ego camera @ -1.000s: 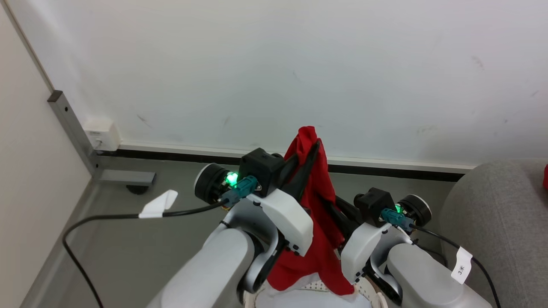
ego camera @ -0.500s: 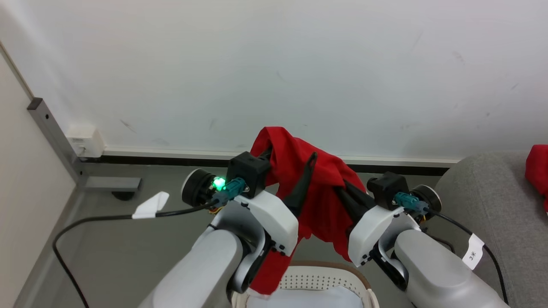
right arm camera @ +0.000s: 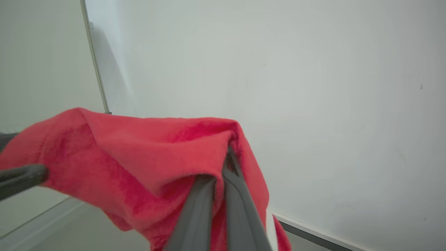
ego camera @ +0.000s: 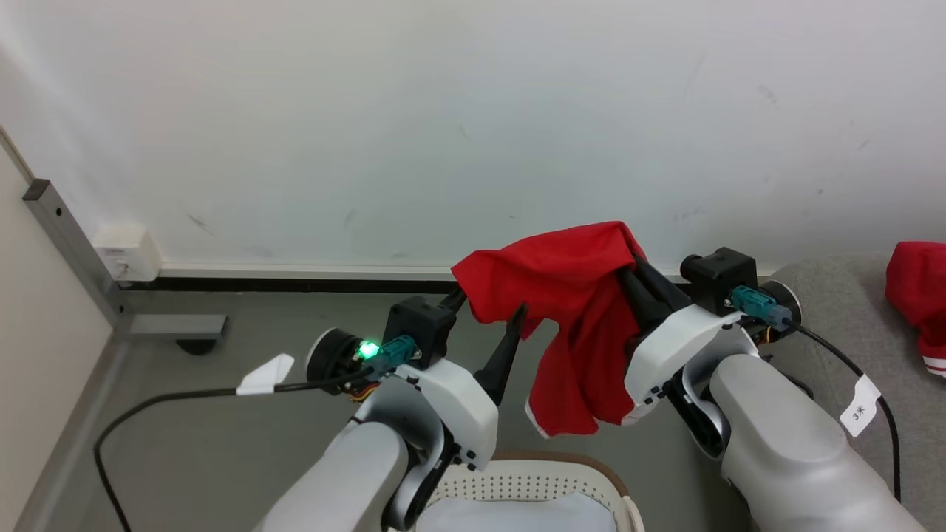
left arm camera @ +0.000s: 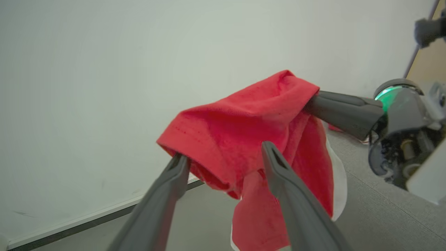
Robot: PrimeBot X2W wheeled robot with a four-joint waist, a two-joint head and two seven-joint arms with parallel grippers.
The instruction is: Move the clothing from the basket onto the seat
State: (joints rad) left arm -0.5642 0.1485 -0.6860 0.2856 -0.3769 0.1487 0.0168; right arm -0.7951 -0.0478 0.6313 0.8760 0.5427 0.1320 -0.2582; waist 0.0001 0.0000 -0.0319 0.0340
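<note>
A red garment (ego camera: 569,295) with white trim at its hem hangs in the air above the floor, between my two arms. My right gripper (ego camera: 633,267) is shut on the garment's top right corner, and in the right wrist view its fingers (right arm camera: 209,195) pinch the fabric. My left gripper (ego camera: 488,307) is open, its spread fingers (left arm camera: 278,167) at the garment's left edge, one tip tucked under the fold. The white perforated basket (ego camera: 602,480) with a brown rim sits below my arms. The grey sofa (ego camera: 835,332) stands at the right with another red garment (ego camera: 916,292) on it.
A white wall with a dark baseboard (ego camera: 295,284) lies straight ahead. A grey metal post (ego camera: 74,247) and a white wall box (ego camera: 126,251) are at the left. A black cable with a white tag (ego camera: 266,373) hangs in the air from my left wrist camera. Something white (ego camera: 517,513) lies inside the basket.
The head view has turned right. My arms have spread apart: the right gripper has carried the garment up and right toward the sofa, while the left gripper has dropped lower and the cloth still rests at its fingertips.
</note>
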